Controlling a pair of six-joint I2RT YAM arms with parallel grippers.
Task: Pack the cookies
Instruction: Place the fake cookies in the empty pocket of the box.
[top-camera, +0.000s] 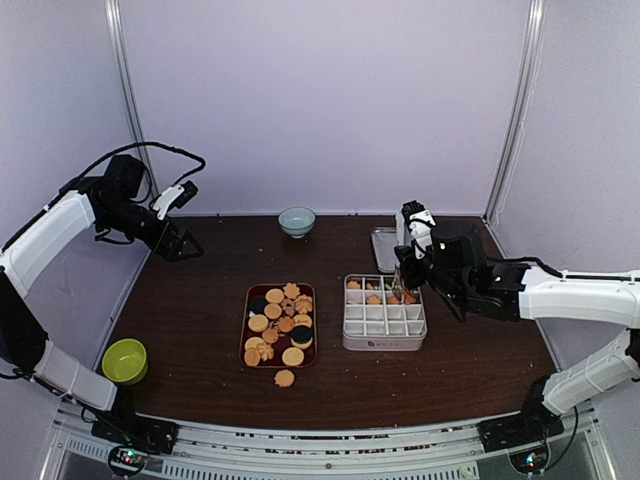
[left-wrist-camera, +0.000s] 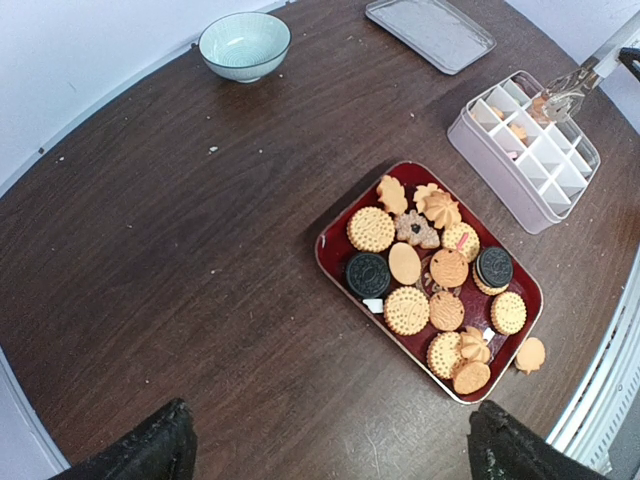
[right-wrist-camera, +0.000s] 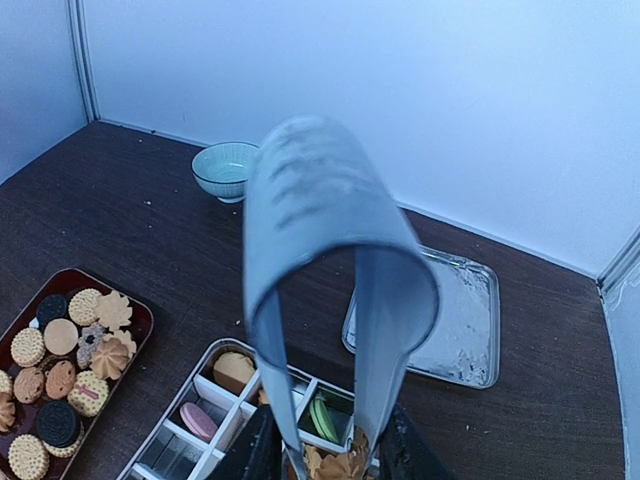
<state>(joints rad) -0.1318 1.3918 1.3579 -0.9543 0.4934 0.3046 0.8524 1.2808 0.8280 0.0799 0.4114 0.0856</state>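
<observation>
Cookies (top-camera: 280, 322) (left-wrist-camera: 430, 290) lie heaped on a red tray (top-camera: 246, 325), mostly golden, a few dark. One cookie (top-camera: 285, 378) rests on the table just off the tray's near end. My right gripper (top-camera: 420, 262) (right-wrist-camera: 325, 455) is shut on metal tongs (right-wrist-camera: 320, 200) (left-wrist-camera: 570, 92), and a golden swirl cookie (right-wrist-camera: 335, 465) sits between their tips. The tips hang over the far row of a white divided box (top-camera: 384, 325), which holds a pink cookie (right-wrist-camera: 198, 420), a green one (right-wrist-camera: 322, 418) and golden ones. Far to the left, my left gripper (top-camera: 185, 245) (left-wrist-camera: 330, 450) hangs open and holds nothing.
A teal bowl (top-camera: 296, 221) stands at the back middle. A flat metal lid (top-camera: 383, 247) lies behind the box. A lime-green bowl (top-camera: 124, 360) sits at the near left edge. White walls close in the back and both sides.
</observation>
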